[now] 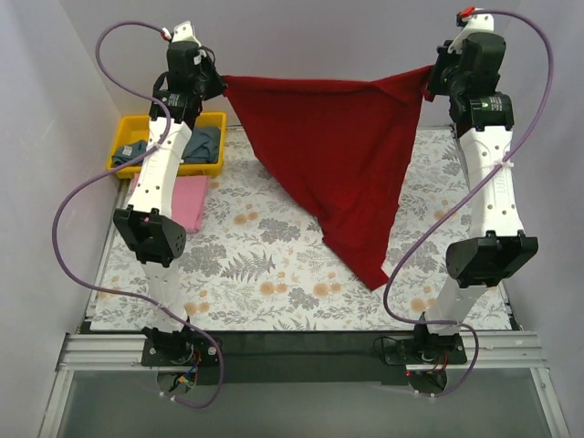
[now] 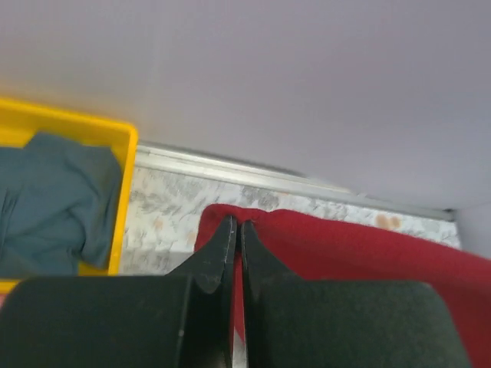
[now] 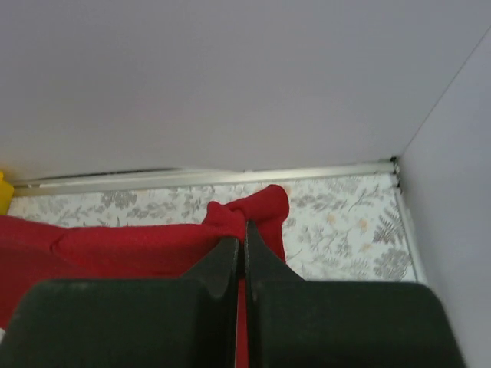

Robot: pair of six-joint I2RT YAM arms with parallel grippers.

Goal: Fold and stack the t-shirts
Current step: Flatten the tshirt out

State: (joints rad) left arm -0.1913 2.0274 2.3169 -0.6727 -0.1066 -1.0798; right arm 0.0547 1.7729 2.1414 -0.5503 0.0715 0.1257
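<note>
- My left gripper point(image 1: 217, 87) is clamped tight on one upper corner of the dark red t-shirt point(image 1: 338, 155). In the left wrist view the red cloth is pinched between my closed fingers.
- My right gripper point(image 1: 434, 80) is closed just as hard on the opposite corner, with a bunched knot of red cloth just above its fingertips.
- The shirt hangs in the air between my two raised arms, above the far half of the table point(image 1: 265, 274).
- Its held edge is pulled nearly straight and level, running left to right along the back wall point(image 1: 319, 36). Its long axis runs from that edge down to the near right.
- From that edge the cloth narrows to a single point aimed at the near right, between the table's middle and my right arm. I cannot tell whether the tip touches the table.
- Both slanted edges hang free, and the cloth shows a few soft folds.
- The floral table surface lies bare under and in front of the hanging shirt.
- The back wall is close behind both grippers, and the right wall point(image 3: 460, 192) stands just beside my right one.
- The pink t-shirt point(image 1: 192, 203) lies flat at the table's left edge, partly under my left arm.
- The blue-grey t-shirt point(image 1: 205, 141) sits crumpled in the yellow bin point(image 1: 120, 137) at the far left corner, below my left gripper.
</note>
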